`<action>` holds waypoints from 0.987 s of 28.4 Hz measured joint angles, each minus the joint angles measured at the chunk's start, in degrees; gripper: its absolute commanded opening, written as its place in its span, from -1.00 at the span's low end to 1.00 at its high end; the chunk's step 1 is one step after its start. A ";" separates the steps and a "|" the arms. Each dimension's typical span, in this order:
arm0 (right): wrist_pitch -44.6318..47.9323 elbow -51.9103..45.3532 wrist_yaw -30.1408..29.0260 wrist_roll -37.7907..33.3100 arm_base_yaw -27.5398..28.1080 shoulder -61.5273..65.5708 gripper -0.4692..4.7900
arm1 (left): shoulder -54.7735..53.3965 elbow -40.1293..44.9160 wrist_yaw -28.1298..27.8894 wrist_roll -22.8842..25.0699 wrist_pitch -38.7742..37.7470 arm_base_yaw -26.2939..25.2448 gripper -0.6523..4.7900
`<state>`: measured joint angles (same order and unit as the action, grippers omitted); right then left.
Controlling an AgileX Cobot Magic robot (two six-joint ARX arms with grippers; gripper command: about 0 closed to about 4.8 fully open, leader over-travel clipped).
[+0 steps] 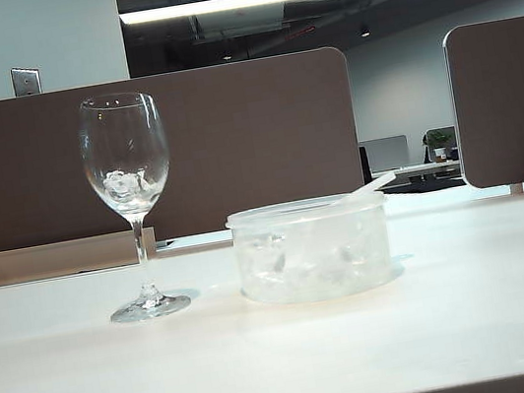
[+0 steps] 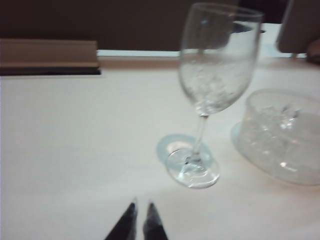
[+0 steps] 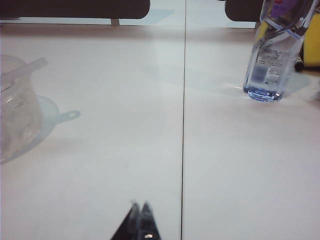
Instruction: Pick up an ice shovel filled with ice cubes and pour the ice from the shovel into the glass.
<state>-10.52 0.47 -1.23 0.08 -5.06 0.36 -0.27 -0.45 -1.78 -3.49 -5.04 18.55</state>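
Note:
The glass [image 1: 125,158] stands upright on the white table, left of centre, with a few ice cubes [image 1: 126,185] low in its bowl. To its right, the ice shovel's thin handle [image 1: 370,185] sticks out over the rim of a round clear tub [image 1: 312,248] holding more ice; its head is hidden inside. Neither gripper shows in the exterior view. In the left wrist view my left gripper [image 2: 142,205] hangs empty a short way before the glass's [image 2: 217,65] foot, tips almost together. My right gripper [image 3: 140,205] is shut and empty, well away from the tub [image 3: 17,110] and handle [image 3: 25,69].
A clear water bottle [image 3: 272,55] stands on the table far beyond the right gripper. Brown partition panels [image 1: 233,141] run along the back edge of the table. A seam [image 3: 183,125] crosses the tabletop in the right wrist view.

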 measured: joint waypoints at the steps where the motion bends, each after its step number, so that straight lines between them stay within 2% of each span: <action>1: 0.00 0.00 0.00 0.00 0.00 0.00 -0.84 | -0.02 0.02 0.00 0.00 -0.57 -0.72 -0.66; 5: 0.00 0.00 0.02 0.00 0.00 0.00 -0.84 | -0.02 0.00 0.48 0.00 -2.10 -5.88 -0.65; 9: 0.00 0.00 0.02 -0.02 0.00 0.00 -0.84 | 0.00 0.00 3.96 0.00 -2.10 -11.45 -0.65; 14: 0.00 0.00 0.00 0.00 0.00 0.00 -0.84 | 0.00 0.00 4.48 0.96 -3.91 -15.37 -0.65; 19: 0.00 0.00 0.02 0.00 0.00 -0.02 -0.84 | 0.00 -0.02 5.64 3.69 -5.09 -15.52 -0.66; 28: 0.00 0.00 0.02 0.00 0.00 -0.02 -0.84 | 0.00 -0.02 5.70 4.07 -5.09 -15.52 -0.66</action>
<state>-10.52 0.47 -1.21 0.08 -5.06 0.34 -0.27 -0.47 3.92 0.58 -10.13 3.03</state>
